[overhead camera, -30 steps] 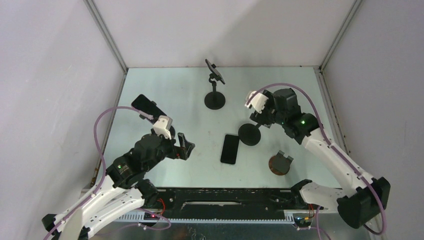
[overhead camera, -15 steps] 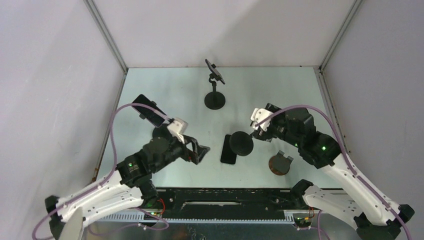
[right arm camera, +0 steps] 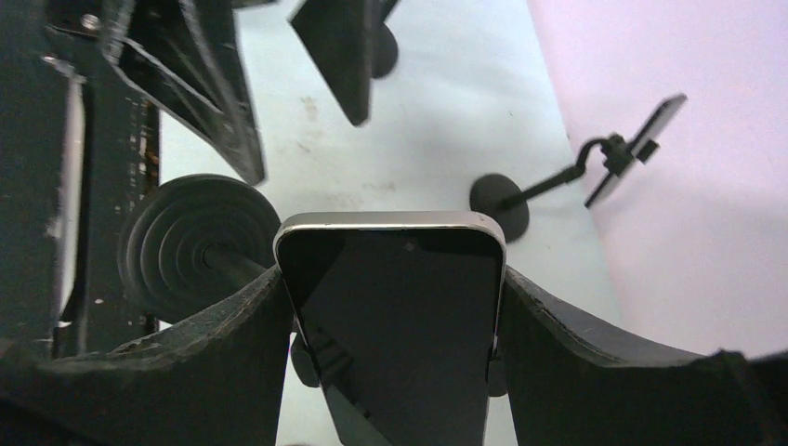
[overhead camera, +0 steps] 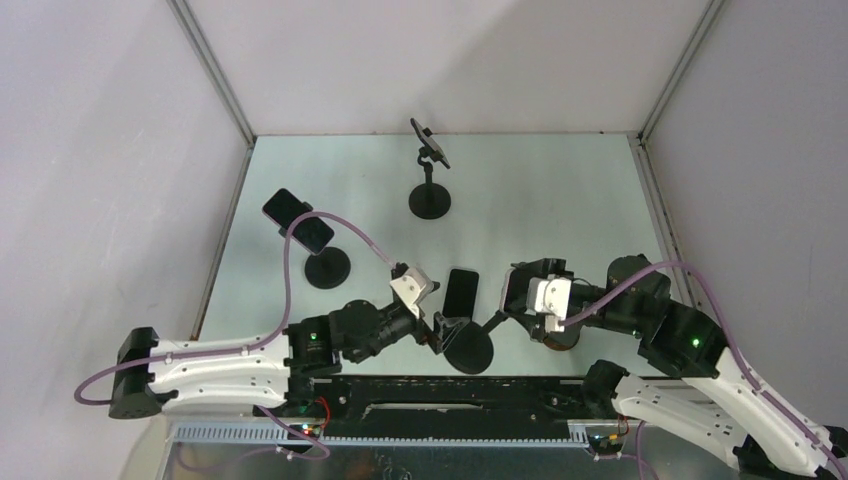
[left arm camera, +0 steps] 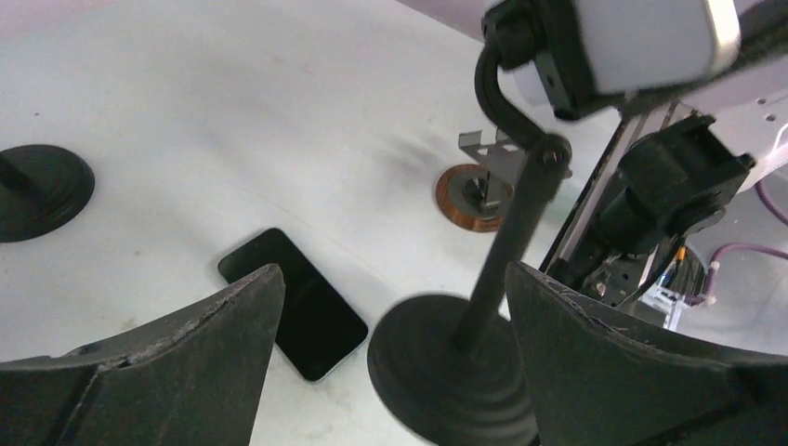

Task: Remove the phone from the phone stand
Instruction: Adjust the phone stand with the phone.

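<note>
The phone (right arm camera: 390,316), dark screen with a pale rim, sits between my right gripper's (right arm camera: 390,279) fingers, which are shut on its two long edges. Its clamp shows behind it. The black phone stand (overhead camera: 468,350) leans from its round base (right arm camera: 200,246) up to the phone. In the top view my right gripper (overhead camera: 518,293) hides most of the phone. My left gripper (left arm camera: 392,271) is open, its fingers short of the stand, not touching. It is well above the table by the near edge (overhead camera: 447,328).
A second phone (overhead camera: 461,291) lies flat on the table beside the stand. Another stand with a phone (overhead camera: 298,220) is at the left, a third (overhead camera: 430,145) at the back. A brown disc holder (left arm camera: 479,195) sits near the front right.
My right gripper has pulled the phone and stand back toward the near edge, tilting the stand. My left gripper has swung right and slightly up until it is just short of the stand.
</note>
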Robot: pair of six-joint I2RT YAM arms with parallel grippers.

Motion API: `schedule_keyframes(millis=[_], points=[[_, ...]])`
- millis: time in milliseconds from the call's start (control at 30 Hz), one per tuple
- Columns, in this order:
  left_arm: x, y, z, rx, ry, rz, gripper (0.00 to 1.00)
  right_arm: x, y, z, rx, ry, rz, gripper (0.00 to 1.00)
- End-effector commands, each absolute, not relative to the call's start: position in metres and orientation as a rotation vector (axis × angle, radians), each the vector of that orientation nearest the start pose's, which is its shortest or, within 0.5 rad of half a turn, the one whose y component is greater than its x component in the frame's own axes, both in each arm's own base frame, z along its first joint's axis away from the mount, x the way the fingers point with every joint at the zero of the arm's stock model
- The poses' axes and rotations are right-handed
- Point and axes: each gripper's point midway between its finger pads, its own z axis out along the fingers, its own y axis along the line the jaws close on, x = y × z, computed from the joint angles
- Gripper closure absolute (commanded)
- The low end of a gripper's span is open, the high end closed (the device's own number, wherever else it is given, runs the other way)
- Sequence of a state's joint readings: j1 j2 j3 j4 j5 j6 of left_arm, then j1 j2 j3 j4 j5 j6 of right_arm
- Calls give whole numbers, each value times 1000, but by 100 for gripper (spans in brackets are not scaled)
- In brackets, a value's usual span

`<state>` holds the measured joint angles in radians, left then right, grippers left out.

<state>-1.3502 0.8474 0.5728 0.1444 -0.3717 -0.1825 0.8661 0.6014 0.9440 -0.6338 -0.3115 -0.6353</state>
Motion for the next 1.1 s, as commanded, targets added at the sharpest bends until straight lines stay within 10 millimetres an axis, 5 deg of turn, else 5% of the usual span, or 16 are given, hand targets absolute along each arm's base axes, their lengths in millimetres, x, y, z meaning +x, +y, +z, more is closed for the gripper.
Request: schedule_keyframes(millis=[0,200,500,700,1067], points=[[127,-327,275,673,1468,-905,4,118,226,348,-1362,985,535,100],[100,-348,280,746,1414,-1093,4,109,242,348,-1403,899,531,100],[52,-351,263,903,1367,-1327,4,96,250,357,-1436,786,525,100],[45,-345,247,914,1400,-1361,4,84,249,370,-1420,710,564,100],[45,-347,256,892,1368,-1385,2,41,251,377,-1497,518,728,100]])
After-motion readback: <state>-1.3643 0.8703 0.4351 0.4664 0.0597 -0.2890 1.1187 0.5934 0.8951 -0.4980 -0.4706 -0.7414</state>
